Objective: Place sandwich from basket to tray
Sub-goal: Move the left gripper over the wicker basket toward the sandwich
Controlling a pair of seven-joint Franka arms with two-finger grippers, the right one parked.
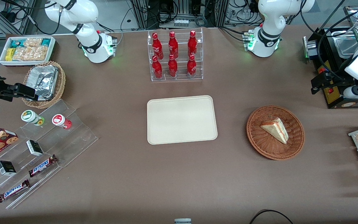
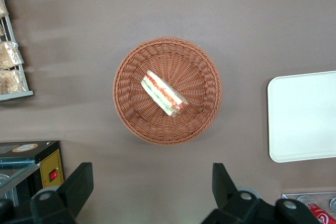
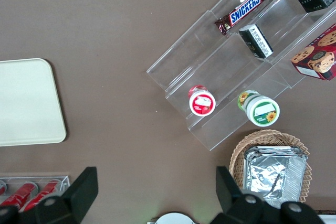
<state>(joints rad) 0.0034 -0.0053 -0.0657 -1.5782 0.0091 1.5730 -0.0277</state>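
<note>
Above the basket [image 2: 167, 91], the gripper [image 2: 149, 190] hangs with fingers [image 2: 79, 184] spread; the sandwich [image 2: 164, 94] lies inside, ungrasped. Approach step: next, descend and clamp it.

Six red bottles [image 1: 174, 55] are held in a clear rack [image 1: 176, 77]. Two chocolate bars [image 1: 43, 165], cups and small boxes are laid on clear steps [image 1: 73, 137].
</note>
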